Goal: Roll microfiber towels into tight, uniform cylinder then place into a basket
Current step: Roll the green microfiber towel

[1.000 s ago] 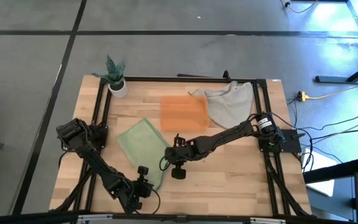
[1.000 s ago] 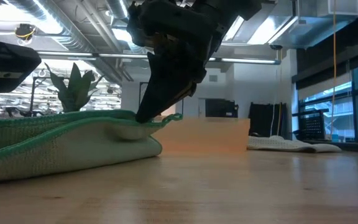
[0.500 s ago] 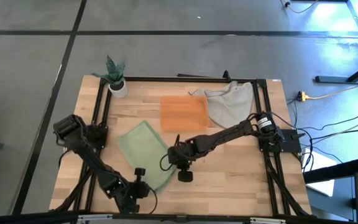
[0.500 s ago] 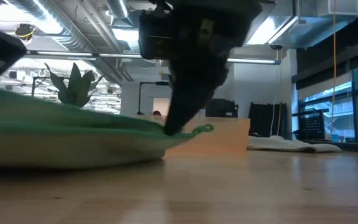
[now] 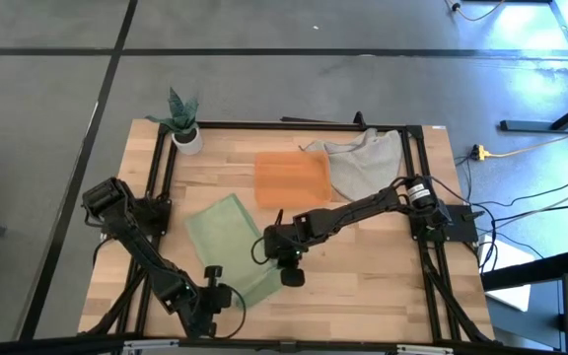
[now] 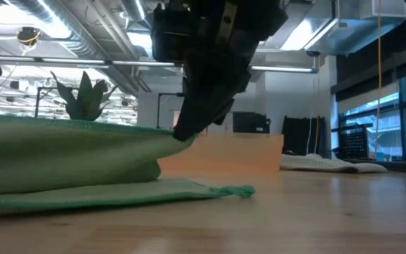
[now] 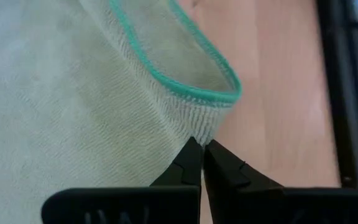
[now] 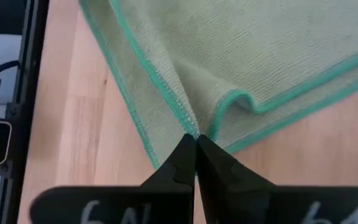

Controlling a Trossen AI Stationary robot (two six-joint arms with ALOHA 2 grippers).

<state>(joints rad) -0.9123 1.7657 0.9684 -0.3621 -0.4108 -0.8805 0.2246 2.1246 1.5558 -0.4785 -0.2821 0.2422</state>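
A light green microfiber towel with a teal hem lies on the wooden table in front of the orange tray. Its near part is doubled over. In the low view an upper layer is held up over a lower layer whose corner lies on the table. My left gripper is shut on the towel at its near left. My right gripper is shut on the towel's right edge. My left gripper pinches a fold of the towel between its two fingertips, just beside a curled, teal-hemmed corner. The cloth rises from the fingers in a ridge. My right gripper pinches the towel's hemmed edge at a pucker, slanting down from above. The held layer is lifted clear of the table and runs nearly level toward the left.
A grey towel lies crumpled at the far right, beside the tray. A small white pot with a plant stands at the far left corner. A black frame runs along the table's sides. Bare wood shows at the near right.
My left gripper has gone toward the table's left and near edges, still shut on the towel. My right gripper has shifted a little toward the near edge. The towel has been drawn out wider, and a lower layer's corner now lies flat on the table.
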